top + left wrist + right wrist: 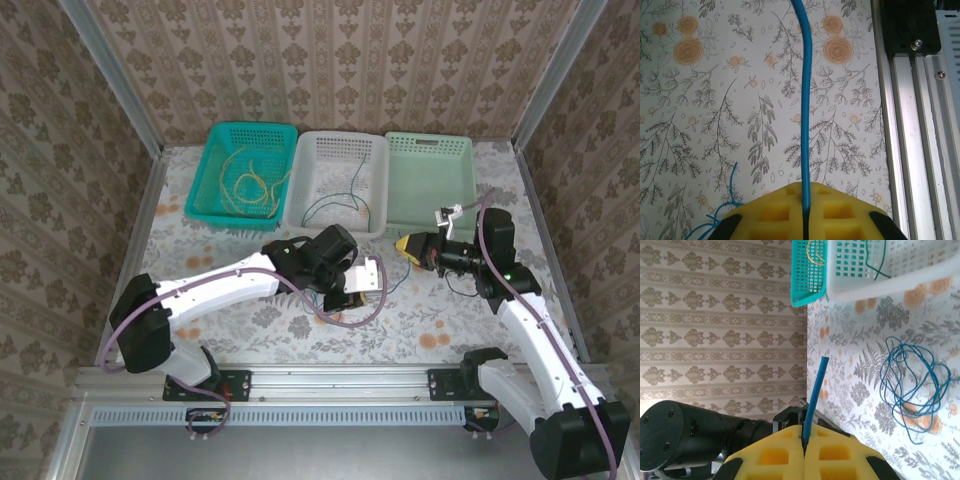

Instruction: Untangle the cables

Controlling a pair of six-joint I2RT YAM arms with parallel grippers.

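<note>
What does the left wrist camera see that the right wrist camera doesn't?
Left wrist, not right wrist: the metal rail along the table's edge.
Right wrist, not left wrist: the teal basket, the white basket, the wall and the whole blue coil lying on the table.
Both: the flowery table, and a yellow claw shut on a blue cable, the left claw in one and the right claw in the other.

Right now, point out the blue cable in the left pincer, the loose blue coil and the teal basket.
blue cable [806,125], left wrist view, mid-length of the straight stretch.
blue coil [912,390], right wrist view, middle of the loops.
teal basket [250,128], top external view, far rim.
</note>
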